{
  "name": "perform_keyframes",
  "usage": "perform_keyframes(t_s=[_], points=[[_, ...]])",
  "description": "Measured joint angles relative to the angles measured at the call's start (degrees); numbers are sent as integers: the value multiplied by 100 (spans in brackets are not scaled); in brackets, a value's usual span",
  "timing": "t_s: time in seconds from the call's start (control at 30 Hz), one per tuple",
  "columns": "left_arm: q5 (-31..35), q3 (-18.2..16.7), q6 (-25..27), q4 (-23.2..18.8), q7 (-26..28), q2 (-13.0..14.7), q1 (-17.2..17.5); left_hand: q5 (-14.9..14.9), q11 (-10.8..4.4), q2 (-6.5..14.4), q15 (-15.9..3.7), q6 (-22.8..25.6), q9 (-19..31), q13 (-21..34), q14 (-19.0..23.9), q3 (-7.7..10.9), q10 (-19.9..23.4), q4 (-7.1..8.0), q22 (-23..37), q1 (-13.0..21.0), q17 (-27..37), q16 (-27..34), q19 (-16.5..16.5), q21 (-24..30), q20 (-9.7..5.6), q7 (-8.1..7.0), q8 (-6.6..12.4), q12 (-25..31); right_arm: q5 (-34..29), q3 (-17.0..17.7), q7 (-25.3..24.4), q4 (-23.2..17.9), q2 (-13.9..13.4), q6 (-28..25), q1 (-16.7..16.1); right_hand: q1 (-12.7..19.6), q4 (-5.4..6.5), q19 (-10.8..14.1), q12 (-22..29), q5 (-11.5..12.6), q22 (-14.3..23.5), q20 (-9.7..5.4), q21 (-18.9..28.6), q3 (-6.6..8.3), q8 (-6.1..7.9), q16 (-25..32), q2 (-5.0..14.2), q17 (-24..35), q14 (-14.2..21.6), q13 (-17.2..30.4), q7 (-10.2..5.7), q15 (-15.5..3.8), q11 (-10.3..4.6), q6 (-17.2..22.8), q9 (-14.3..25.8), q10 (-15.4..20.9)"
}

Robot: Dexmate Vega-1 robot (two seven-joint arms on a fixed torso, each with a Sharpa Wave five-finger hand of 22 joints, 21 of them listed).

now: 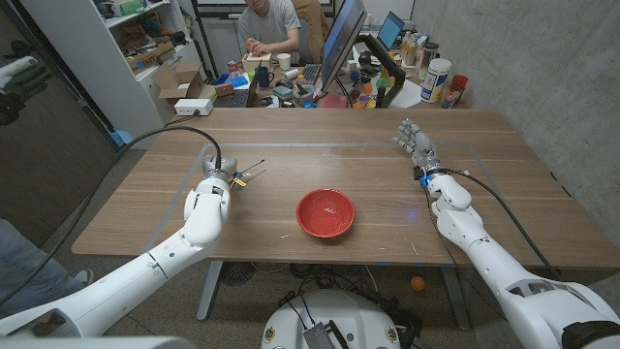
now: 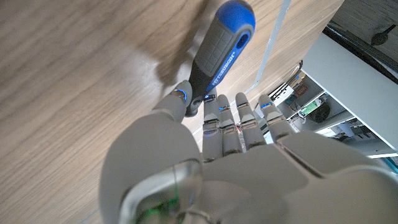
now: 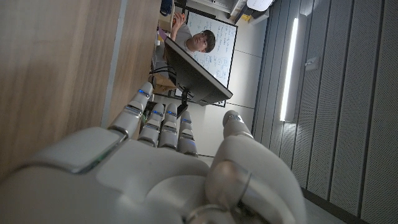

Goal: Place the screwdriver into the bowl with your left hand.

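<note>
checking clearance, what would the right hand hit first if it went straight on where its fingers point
Nothing on the table, as far as the head view shows: the right hand points toward the far edge, bare wood ahead. Past it stands desk clutter, depth unclear.

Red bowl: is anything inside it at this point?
Nothing shows inside the red bowl; its whole inner surface is open to the head view. The screwdriver is over by the left hand, whose fingers are at its handle. What lies under the bowl is covered.
</note>
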Motion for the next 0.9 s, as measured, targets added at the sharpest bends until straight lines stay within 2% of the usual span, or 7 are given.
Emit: perform_keyframes(t_s=[0.47, 0.9], points=[[-293, -5, 24, -24, 671, -33, 15, 19, -25, -60, -3, 78, 1, -1, 59, -25, 83, 25, 0, 60, 0, 0, -1, 0, 0, -37, -65, 0, -47, -17, -115, -231, -55, -21, -84, 0, 0, 0, 0, 0, 0, 0, 0, 0, 0, 0, 0, 0, 0, 0, 0, 0, 0, 0, 0, 0], [-687, -46, -201, -192, 1122, 20, -21, 19, -53, -75, -9, 88, 29, -1, 114, -49, 113, 49, 0, 75, -1, 0, -1, 0, 1, -47, -106, 0, -78, 3, -305, -564, -121, -31, -267, 0, 0, 0, 0, 0, 0, 0, 0, 0, 0, 0, 0, 1, 0, 0, 0, 0, 0, 0, 0, 0]])
